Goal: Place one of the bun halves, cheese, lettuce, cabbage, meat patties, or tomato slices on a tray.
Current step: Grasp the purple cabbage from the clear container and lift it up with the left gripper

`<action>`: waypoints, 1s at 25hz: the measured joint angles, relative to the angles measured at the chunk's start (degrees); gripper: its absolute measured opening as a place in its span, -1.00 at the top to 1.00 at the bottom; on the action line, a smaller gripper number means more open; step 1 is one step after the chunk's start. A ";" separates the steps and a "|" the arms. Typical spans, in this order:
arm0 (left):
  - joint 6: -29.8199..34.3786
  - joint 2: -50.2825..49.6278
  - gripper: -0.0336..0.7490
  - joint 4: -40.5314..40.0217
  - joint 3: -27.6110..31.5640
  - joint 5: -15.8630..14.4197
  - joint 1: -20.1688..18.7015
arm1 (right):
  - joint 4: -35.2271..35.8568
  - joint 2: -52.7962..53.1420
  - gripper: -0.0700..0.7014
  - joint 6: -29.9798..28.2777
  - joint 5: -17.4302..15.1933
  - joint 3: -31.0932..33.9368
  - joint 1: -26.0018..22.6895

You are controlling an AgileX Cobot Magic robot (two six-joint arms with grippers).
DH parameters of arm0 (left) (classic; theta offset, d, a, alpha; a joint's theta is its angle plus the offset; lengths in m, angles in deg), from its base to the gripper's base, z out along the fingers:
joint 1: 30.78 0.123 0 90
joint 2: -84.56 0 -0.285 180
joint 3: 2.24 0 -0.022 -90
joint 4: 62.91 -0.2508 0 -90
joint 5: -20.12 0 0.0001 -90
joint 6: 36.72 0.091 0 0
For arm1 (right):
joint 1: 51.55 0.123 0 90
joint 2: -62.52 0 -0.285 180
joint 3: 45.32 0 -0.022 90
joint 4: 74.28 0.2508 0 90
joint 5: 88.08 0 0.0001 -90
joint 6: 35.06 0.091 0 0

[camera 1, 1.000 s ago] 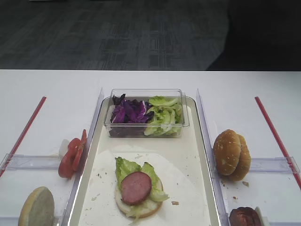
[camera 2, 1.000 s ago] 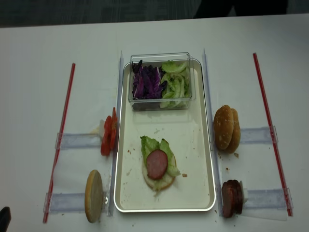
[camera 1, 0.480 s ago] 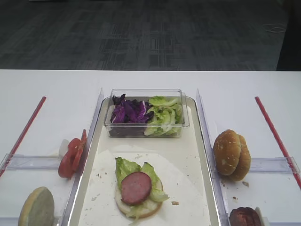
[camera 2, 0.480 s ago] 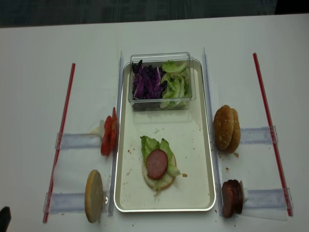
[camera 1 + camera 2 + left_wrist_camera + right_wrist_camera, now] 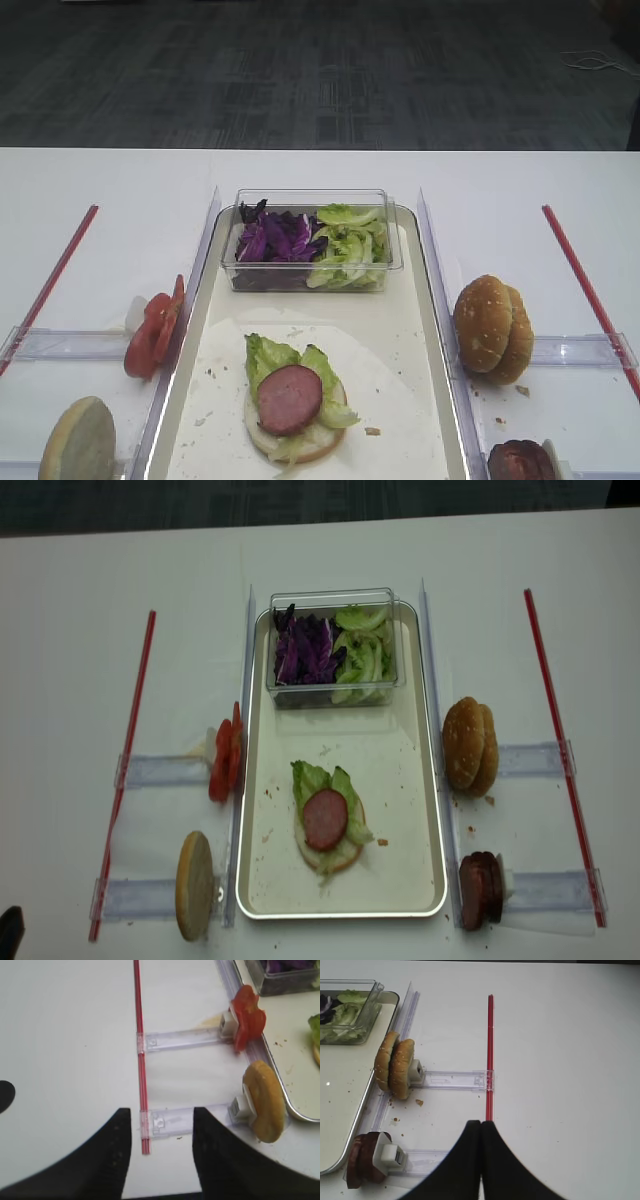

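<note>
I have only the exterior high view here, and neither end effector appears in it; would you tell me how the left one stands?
Observer: In the left wrist view, the left end effector is open and empty, above the table to the left of the tray.
Operator: Thank you. And the right one?
Observer: The right end effector is shut with nothing in it, near the red strip.
Operator: My view cuts off the meat patties; how do they sit?
Observer: The meat patties stand on edge at the end of a clear holder, just right of the tray.
</note>
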 joint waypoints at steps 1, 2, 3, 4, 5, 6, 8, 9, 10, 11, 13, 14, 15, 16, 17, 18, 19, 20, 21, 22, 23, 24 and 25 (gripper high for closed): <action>0.00 -1.66 0.13 0.37 0.00 0.00 0.00 | 0.00 0.00 0.80 0.00 0.00 0.00 0.00; 0.00 -3.24 0.13 0.98 -0.13 0.00 0.00 | 0.00 0.00 0.80 0.00 0.00 0.00 0.00; 0.00 -5.31 0.13 1.52 -0.72 -0.12 0.00 | 0.00 0.00 0.80 0.00 0.00 0.00 0.00; 0.00 -7.46 0.13 2.09 -1.33 -0.12 0.00 | 0.00 0.00 0.80 0.00 0.00 0.00 0.00; 0.00 -9.36 0.13 2.82 -2.22 -0.12 0.00 | 0.00 0.00 0.80 0.00 0.00 0.00 0.00; 0.00 -11.73 0.13 3.58 -3.25 -0.12 0.00 | 0.00 0.00 0.80 0.00 0.00 0.00 0.00; 0.00 -16.71 0.13 4.90 -5.42 -0.12 0.00 | 0.00 0.00 0.80 0.00 0.00 0.00 0.00; 0.00 -18.80 0.13 5.44 -6.73 -0.12 0.00 | 0.00 0.00 0.80 0.00 0.00 0.00 0.00; 0.00 -21.39 0.13 6.01 -8.12 -0.12 0.00 | 0.00 0.00 0.80 0.00 0.00 0.00 0.00; 0.00 -23.92 0.13 6.31 -9.30 -0.12 0.00 | 0.00 0.00 0.80 0.00 0.00 0.00 0.00; 0.00 -28.64 0.13 6.90 -12.20 -0.12 0.00 | 0.00 0.00 0.80 0.00 0.00 0.00 0.00; 0.00 -31.28 0.13 6.90 -13.43 -0.12 0.00 | 0.00 0.00 0.80 0.00 0.00 0.00 0.00; 0.00 -33.90 0.13 6.90 -14.91 -0.12 0.00 | 0.00 0.00 0.80 0.00 0.00 0.00 0.00; 0.00 -36.16 0.13 6.90 -16.40 -0.12 0.00 | 0.00 0.00 0.80 0.00 0.00 0.00 0.00; 0.00 -38.84 0.13 6.90 -17.93 -0.24 0.00 | 0.00 0.00 0.80 0.00 0.00 0.00 0.00; 0.00 -41.64 0.13 6.90 -19.22 -0.51 0.00 | 0.00 0.00 0.80 0.00 0.00 0.00 0.00; 0.00 -43.92 0.13 6.90 -20.86 -0.96 0.00 | 0.00 0.00 0.80 0.00 0.00 0.00 0.00; 0.00 -46.69 0.13 6.90 -22.59 -1.39 0.00 | 0.00 0.00 0.80 0.00 0.00 0.00 0.00; 0.00 -49.40 0.13 6.90 -24.08 -1.68 0.00 | 0.00 0.00 0.80 0.00 0.00 0.00 0.00; 0.00 -52.09 0.13 6.90 -25.90 -1.77 0.00 | 0.00 0.00 0.80 0.00 0.00 0.00 0.00; 0.00 -54.26 0.13 6.90 -27.79 -1.82 0.00 | 0.00 0.00 0.80 0.00 0.00 0.00 0.00; 0.00 -56.78 0.13 6.90 -29.72 -2.06 0.00 | 0.00 0.00 0.80 0.00 0.00 0.00 0.00; 0.00 -59.19 0.13 6.90 -31.38 -2.32 0.00 | 0.00 0.00 0.80 0.00 0.00 0.00 0.00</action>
